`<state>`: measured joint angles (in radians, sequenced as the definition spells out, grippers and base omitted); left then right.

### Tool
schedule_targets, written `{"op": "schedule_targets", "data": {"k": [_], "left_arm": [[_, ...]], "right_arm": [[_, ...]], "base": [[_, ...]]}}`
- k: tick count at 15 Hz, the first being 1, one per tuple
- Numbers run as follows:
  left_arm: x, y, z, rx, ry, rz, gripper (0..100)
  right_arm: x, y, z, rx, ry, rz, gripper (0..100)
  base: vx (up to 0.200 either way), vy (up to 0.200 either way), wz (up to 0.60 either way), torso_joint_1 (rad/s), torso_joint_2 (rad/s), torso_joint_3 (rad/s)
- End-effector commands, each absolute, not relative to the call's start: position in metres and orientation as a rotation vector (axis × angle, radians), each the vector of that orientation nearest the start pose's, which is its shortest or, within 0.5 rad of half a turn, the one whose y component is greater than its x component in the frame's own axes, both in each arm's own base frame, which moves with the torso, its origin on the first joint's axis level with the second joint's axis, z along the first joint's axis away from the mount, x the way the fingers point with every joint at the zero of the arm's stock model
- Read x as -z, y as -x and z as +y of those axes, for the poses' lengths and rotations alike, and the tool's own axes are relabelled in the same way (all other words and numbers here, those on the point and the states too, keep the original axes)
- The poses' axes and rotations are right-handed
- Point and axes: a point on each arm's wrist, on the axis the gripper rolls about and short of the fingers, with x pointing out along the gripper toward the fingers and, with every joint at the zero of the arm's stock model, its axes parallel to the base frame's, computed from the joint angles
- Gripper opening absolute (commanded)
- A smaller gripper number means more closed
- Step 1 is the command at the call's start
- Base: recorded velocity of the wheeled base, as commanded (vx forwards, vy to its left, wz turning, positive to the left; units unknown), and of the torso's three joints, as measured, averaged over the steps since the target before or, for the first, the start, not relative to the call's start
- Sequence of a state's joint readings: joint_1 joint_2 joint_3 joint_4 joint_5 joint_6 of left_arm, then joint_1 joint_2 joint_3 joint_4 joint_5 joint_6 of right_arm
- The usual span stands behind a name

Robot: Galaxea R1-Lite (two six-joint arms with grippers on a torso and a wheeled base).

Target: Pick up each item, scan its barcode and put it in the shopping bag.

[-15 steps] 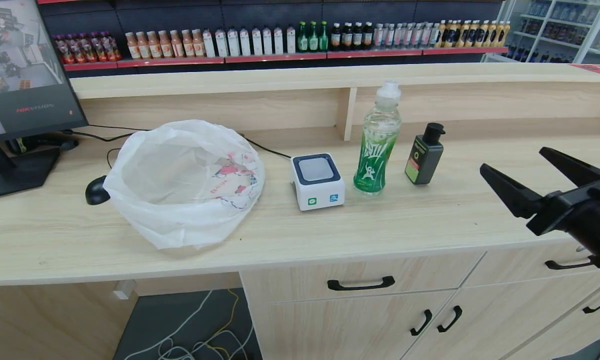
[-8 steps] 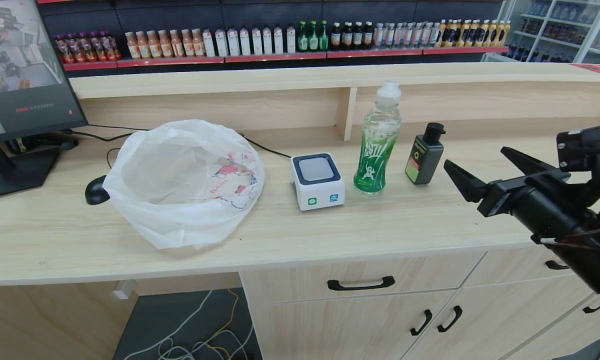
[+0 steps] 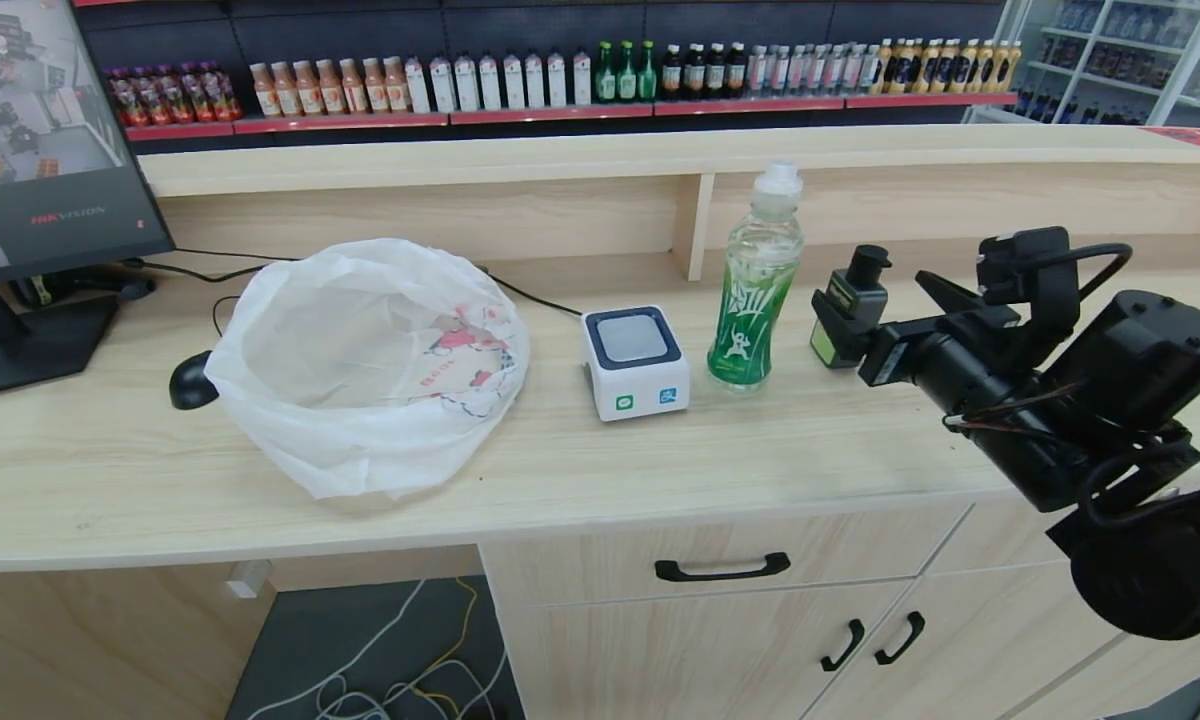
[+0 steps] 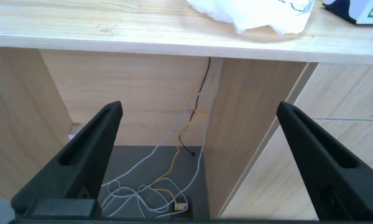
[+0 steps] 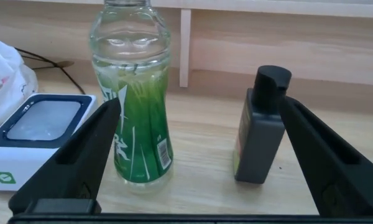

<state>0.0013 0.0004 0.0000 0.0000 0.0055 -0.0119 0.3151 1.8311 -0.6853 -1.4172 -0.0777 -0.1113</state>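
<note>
Standing upright, pump bottle and green bottle point caps up

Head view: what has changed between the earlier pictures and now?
The right end effector moved to the robot's left, up to the dark pump bottle, open and gripping nothing. The green bottle, scanner and shopping bag stayed in place.
</note>
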Motion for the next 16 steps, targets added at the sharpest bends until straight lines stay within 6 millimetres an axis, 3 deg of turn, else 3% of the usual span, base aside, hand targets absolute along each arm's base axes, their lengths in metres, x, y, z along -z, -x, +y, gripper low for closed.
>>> {"op": "schedule_targets", "data": {"k": [1, 6, 16], "left_arm": [[-0.075, 0.023, 0.0, -0.008, 0.012, 0.0, 100], [-0.075, 0.023, 0.0, -0.008, 0.012, 0.0, 100], [-0.075, 0.023, 0.0, -0.008, 0.012, 0.0, 100]], "right_arm": [[-0.186, -0.302, 0.111, -0.26, 0.053, -0.273, 100], [-0.18, -0.303, 0.129, -0.287, 0.048, -0.256, 100], [-0.167, -0.341, 0.14, -0.224, -0.007, -0.223, 100]], "base": [[0.0, 0.0, 0.0, 0.0, 0.0, 0.0], [0.0, 0.0, 0.0, 0.0, 0.0, 0.0], [0.0, 0.0, 0.0, 0.0, 0.0, 0.0]]}}
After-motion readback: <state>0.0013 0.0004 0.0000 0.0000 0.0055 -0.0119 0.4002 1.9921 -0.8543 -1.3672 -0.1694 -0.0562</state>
